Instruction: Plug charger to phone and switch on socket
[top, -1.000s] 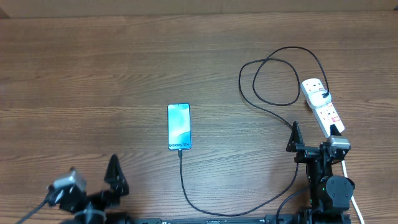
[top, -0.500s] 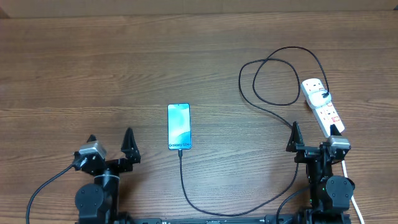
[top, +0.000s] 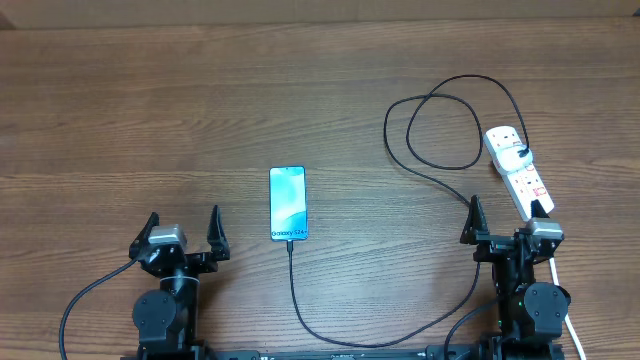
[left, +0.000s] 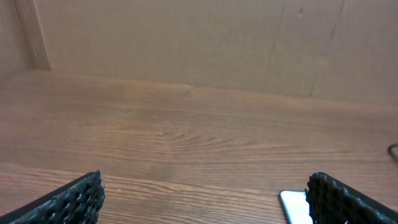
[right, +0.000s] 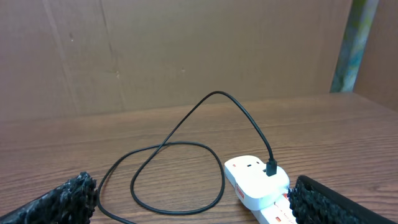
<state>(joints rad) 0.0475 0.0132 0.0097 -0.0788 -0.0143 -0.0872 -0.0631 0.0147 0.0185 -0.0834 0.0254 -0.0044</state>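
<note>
Wooden table (top: 150, 110) — lying flat: slim, slippery phone (top: 288, 203), limp charger (top: 296, 295) best pinched near its tip — both left gripper (top: 183, 229) and right gripper (top: 504, 222) gaping, gripping nothing.

One phone (top: 288, 204) lies on one wooden table (top: 150, 110). One charger (top: 440, 180) runs across the table, a single black cable with one loop in it. One socket (top: 518, 168) sits at the right, a single white strip; its outlets and red switches are too small to count surely. Two arms stand at the near edge, with one left gripper (top: 183, 229) and one right gripper (top: 506, 218), each with two fingers.
</note>
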